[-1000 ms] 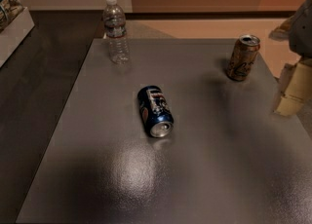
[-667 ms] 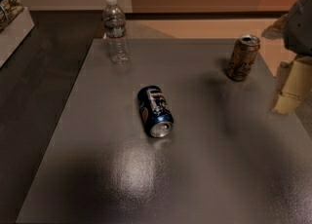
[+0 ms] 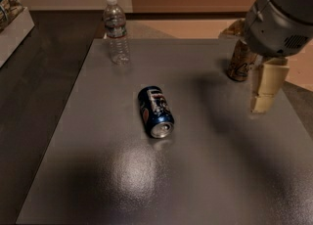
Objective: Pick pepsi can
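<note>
The pepsi can [image 3: 155,111], dark blue with red and white marks, lies on its side near the middle of the grey table [image 3: 98,180], its silver end facing the front. My gripper [image 3: 264,89] hangs from the grey arm at the right. It is above the table, well to the right of the can and a little farther back. Nothing shows in it.
A clear plastic water bottle [image 3: 116,31] stands upright at the table's back left. A tan can [image 3: 239,62] stands at the back right, partly hidden behind my arm and close to the gripper. A white box [image 3: 12,26] sits off the table at far left.
My arm and gripper have moved left into the view and now cover part of the tan can. The pepsi can and bottle have not moved.
</note>
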Robot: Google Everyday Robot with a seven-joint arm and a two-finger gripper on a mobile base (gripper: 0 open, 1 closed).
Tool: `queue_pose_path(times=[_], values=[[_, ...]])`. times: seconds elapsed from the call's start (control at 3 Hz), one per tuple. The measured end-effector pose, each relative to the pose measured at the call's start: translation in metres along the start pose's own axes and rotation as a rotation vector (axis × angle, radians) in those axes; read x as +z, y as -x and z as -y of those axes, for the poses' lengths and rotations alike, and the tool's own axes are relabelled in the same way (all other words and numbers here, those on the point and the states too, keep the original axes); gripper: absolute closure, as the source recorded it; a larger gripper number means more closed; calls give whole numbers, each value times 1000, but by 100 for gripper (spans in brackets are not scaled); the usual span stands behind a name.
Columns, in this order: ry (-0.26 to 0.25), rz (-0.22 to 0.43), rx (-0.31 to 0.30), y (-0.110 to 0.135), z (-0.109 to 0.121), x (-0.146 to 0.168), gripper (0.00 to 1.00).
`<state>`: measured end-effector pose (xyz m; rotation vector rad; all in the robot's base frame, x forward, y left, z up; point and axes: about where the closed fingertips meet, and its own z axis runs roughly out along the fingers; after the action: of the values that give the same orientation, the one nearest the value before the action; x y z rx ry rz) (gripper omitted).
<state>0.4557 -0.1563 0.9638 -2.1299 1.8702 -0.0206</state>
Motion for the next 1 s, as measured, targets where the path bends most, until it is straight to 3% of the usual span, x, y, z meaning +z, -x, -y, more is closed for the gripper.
queue_pose_path(times=[0.33,1.0], values=[[46,54,-187,21,8,19,0],[126,137,-619,57,26,62,0]])
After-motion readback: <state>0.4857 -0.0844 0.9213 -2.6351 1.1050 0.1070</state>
